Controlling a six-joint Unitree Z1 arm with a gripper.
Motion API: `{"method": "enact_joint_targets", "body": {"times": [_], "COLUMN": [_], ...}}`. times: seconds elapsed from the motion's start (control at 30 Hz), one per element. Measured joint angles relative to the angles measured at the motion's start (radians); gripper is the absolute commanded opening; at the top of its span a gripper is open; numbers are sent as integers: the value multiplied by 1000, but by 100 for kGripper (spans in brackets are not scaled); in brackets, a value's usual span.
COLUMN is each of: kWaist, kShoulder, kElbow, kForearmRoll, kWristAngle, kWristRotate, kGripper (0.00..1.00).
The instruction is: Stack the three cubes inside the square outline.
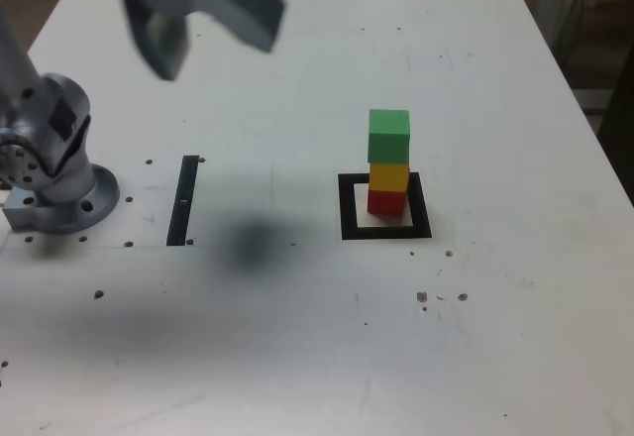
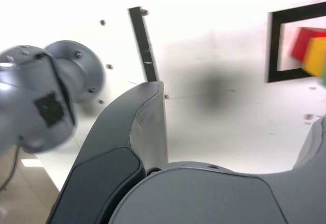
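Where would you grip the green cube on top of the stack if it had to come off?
Probably from straight above, fingers closing on two opposite vertical faces of the green cube. It sits topmost, on the yellow cube, so its sides are free, and a vertical approach is least likely to push the stack sideways out of the square outline.

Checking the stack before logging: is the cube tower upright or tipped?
Upright: the green cube sits on the yellow cube, which sits on the red cube, inside the square outline.
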Motion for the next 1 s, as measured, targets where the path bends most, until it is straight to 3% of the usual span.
{"method": "enact_joint_targets", "body": {"times": [0.2, 0.53, 0.7, 0.83, 1.0], "kWaist": [11, 68, 74, 74, 74], "kShoulder": [-139, -139, -140, -137, -125], "kElbow": [214, 549, 605, 617, 619], "kForearmRoll": [-101, -299, -381, -398, -404], "kWristAngle": [-11, -41, -59, -77, -72], "kWristRotate": [12, 5, -15, -22, -24], "kGripper": [99, 99, 99, 99, 99]}}
